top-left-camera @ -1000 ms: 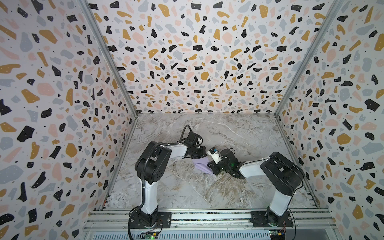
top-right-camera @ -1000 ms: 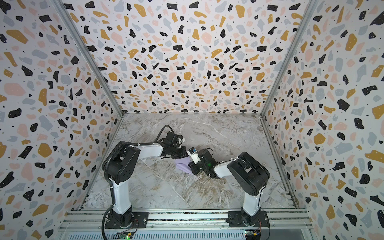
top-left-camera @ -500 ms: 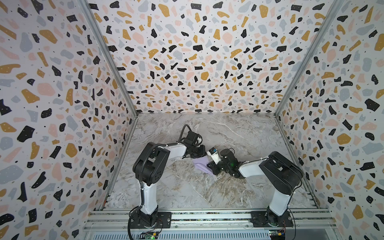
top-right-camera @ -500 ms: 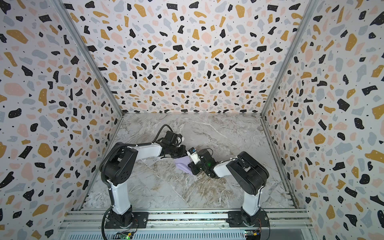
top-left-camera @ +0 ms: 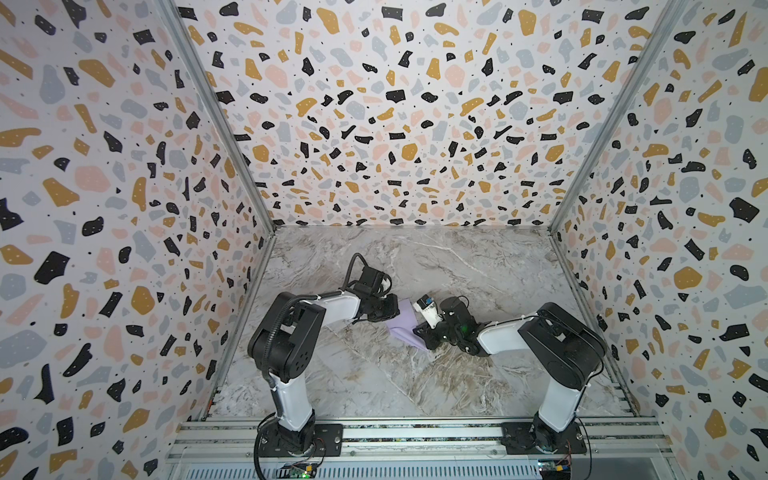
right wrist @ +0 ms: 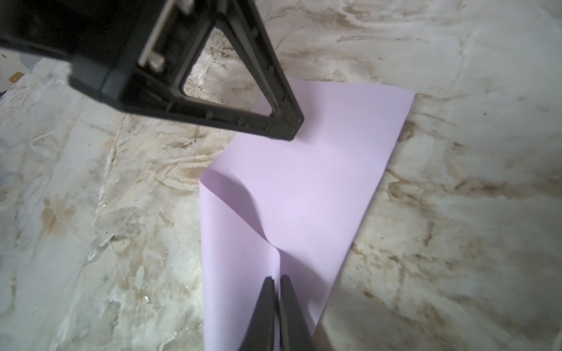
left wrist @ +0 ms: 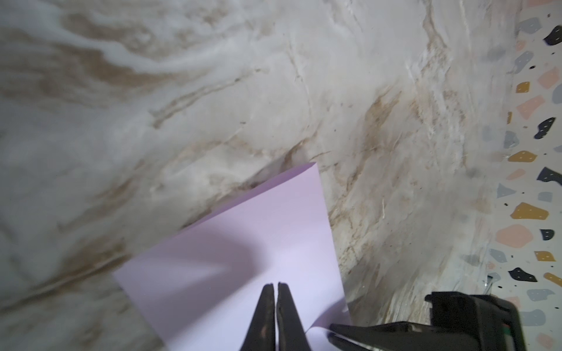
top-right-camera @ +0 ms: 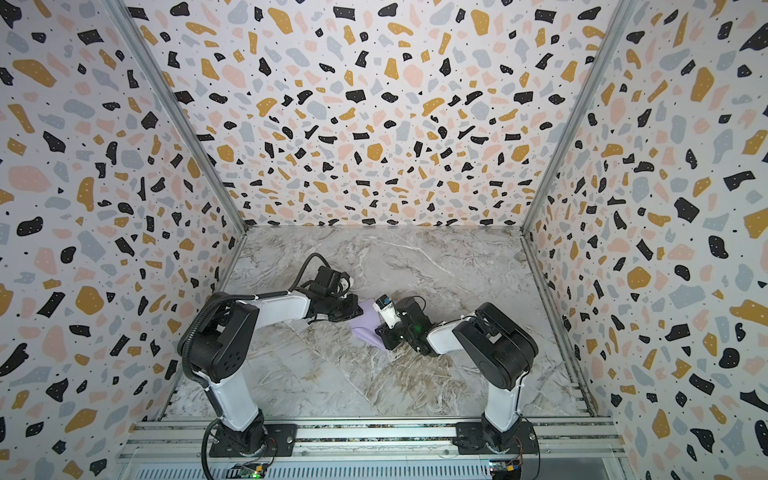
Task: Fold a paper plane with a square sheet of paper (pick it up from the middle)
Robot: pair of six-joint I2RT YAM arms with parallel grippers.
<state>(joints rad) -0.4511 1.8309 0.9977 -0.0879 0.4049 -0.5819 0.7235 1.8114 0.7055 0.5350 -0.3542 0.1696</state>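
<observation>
The square sheet of paper (top-left-camera: 400, 328), plain pale lilac and unmarked, is seen in both top views lying partly doubled over on the marbled tabletop (top-left-camera: 374, 382), between the left gripper (top-left-camera: 395, 309) and the right gripper (top-left-camera: 420, 332). In the left wrist view the left gripper (left wrist: 275, 285) is shown with its jaws pressed together above the smooth sheet (left wrist: 243, 258). In the right wrist view a raised, curled fold of the sheet (right wrist: 304, 188) is held pinched in the closed right gripper (right wrist: 277, 278), and the left gripper (right wrist: 293, 130) is set tip-down on the sheet's far part.
</observation>
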